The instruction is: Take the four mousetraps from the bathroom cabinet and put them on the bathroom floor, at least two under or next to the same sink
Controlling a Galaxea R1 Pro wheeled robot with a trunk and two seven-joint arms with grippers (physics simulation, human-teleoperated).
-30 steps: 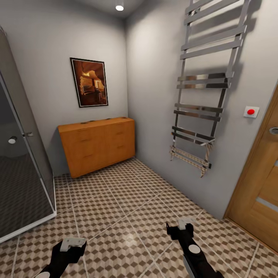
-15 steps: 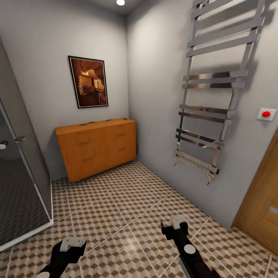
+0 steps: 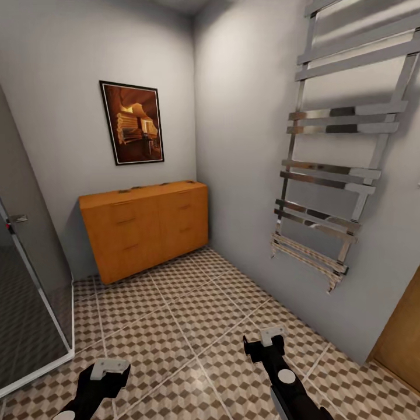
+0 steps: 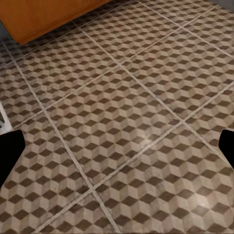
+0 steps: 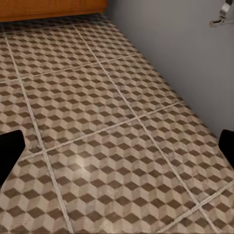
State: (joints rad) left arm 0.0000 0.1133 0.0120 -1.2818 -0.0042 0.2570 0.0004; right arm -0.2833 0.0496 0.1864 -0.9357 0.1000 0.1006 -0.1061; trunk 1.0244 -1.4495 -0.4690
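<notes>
cabinet drawers closed, small dark items on top | left gripper spread, empty | right gripper spread, empty

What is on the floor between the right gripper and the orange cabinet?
Nothing: in the head view, only bare tiled bathroom floor stretches from the right gripper to the cabinet.

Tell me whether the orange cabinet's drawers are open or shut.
Shut: every drawer front on the cabinet sits flush with its face in the head view, none pulled out.
</notes>
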